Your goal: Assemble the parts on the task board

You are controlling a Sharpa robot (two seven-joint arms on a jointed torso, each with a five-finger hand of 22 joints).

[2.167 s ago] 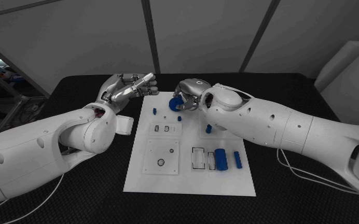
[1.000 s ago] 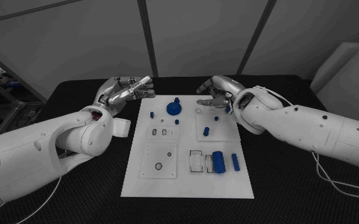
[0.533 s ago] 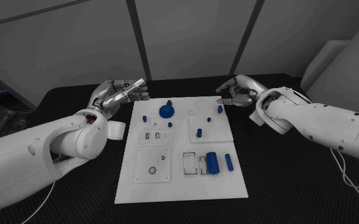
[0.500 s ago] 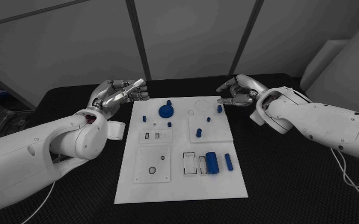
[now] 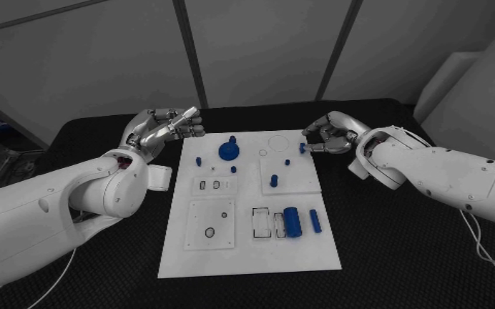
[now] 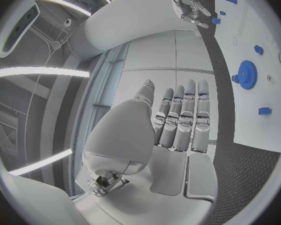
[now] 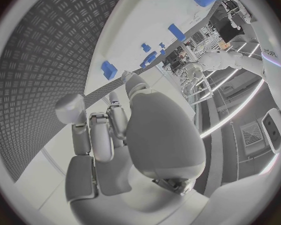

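Whereas 2.2 s ago the right hand (image 5: pixel 328 137) was closed over the blue gear (image 5: pixel 228 152), it is now withdrawn to the task board (image 5: pixel 247 252)'s far right corner, fingers curled in, nothing seen held. The gear is left lying on the board. The left hand (image 5: pixel 160 129) is kept raised and empty, fingers extended together.
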